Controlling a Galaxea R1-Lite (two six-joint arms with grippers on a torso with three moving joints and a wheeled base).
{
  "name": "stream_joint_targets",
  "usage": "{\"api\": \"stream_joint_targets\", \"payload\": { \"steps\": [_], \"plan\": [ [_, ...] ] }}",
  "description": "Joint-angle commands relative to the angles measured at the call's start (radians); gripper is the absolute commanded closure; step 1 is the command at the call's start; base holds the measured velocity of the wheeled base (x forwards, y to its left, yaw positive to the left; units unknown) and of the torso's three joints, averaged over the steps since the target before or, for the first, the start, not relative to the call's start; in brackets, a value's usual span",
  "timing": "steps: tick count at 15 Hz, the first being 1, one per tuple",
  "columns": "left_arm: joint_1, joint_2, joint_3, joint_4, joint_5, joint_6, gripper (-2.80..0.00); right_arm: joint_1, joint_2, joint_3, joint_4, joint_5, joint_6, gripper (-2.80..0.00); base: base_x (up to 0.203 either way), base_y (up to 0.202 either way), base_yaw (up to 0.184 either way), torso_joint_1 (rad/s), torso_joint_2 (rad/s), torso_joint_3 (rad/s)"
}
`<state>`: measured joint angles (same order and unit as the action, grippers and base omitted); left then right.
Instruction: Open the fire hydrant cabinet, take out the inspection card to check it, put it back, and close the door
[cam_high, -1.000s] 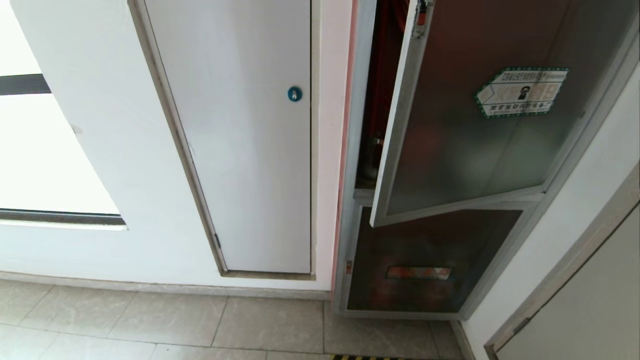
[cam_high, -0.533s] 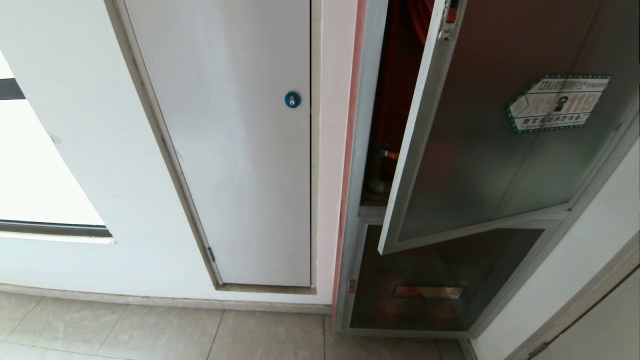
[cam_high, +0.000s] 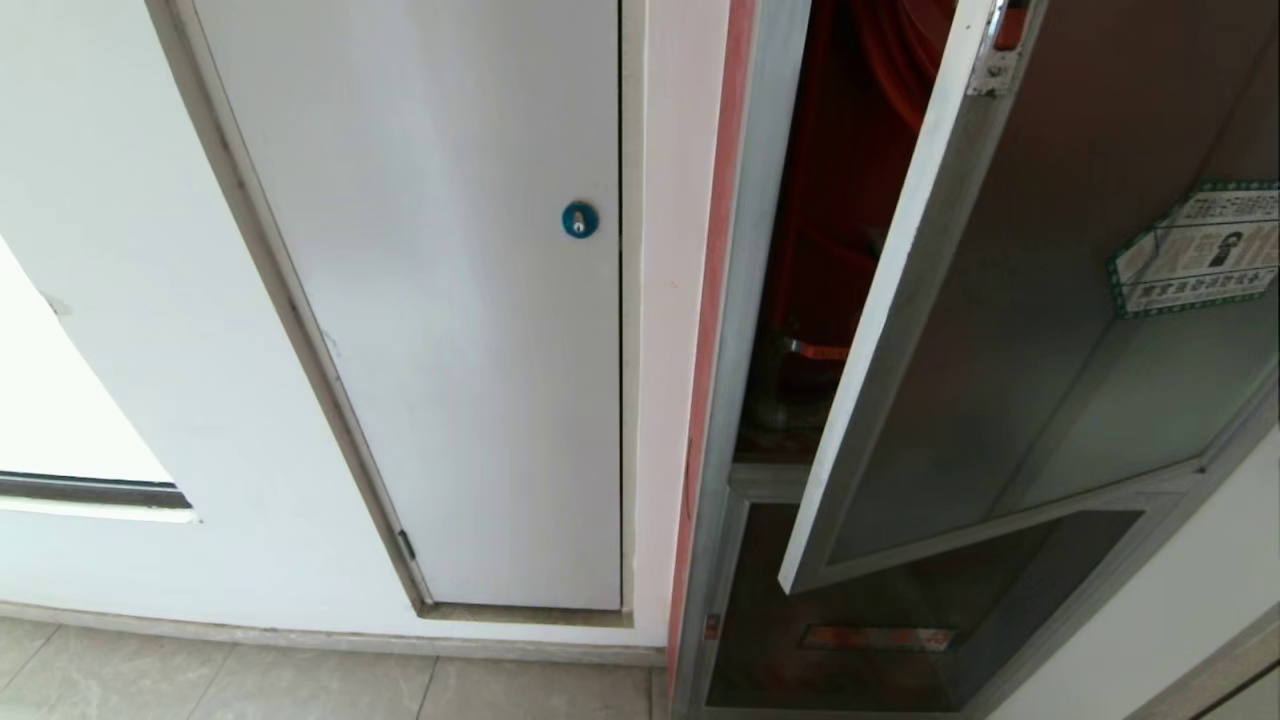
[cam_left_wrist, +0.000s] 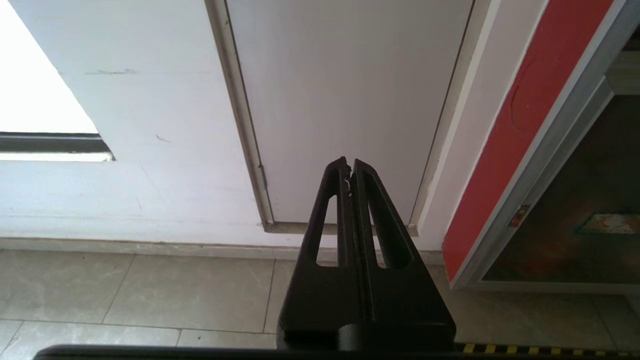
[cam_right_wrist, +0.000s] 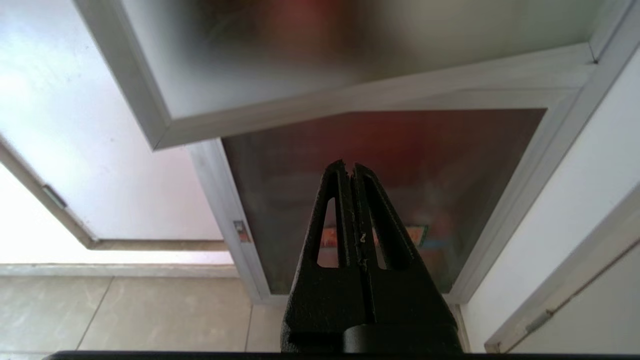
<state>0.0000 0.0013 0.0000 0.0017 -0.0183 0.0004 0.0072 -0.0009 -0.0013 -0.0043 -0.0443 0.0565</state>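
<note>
Smoked-glass door (cam_high: 1010, 330) of fire hydrant cabinet (cam_high: 745, 330) stands ajar at right of head view, red interior visible. Left gripper (cam_left_wrist: 349, 167) and right gripper (cam_right_wrist: 349, 170) both pinched closed, empty. Inspection card unseen.

The door (cam_high: 1010, 330) stands ajar on the fire hydrant cabinet (cam_high: 745, 300), right of the panel door (cam_high: 440, 300)

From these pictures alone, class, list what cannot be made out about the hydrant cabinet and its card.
- Inspection card: in no view; the half-open door screens most of the fire hydrant cabinet.
- Sticker: head view, cut by the right edge, print too small.
- Red latch: head view, cut by the top edge.
- Lower panel label: right wrist view, partly behind the right hand.
</note>
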Motion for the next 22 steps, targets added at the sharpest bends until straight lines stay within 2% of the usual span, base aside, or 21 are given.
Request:
{"api": "stream_joint_targets", "payload": {
  "steps": [1,8,22],
  "plan": [
    [0.0,0.0,0.0,0.0,0.0,0.0,0.0,0.0,0.001,0.0,0.0,0.0,0.0,0.0,0.196,0.0,0.0,-0.002,0.0,0.005],
    [0.0,0.0,0.0,0.0,0.0,-0.002,0.0,0.0,0.001,0.0,0.0,0.0,0.0,0.0,0.182,0.0,0.0,0.003,0.0,0.003],
    [0.0,0.0,0.0,0.0,0.0,-0.002,0.0,0.0,0.002,0.0,0.0,0.0,0.022,0.0,0.0,0.0,0.0,-0.002,0.0,0.001]
  ]
}}
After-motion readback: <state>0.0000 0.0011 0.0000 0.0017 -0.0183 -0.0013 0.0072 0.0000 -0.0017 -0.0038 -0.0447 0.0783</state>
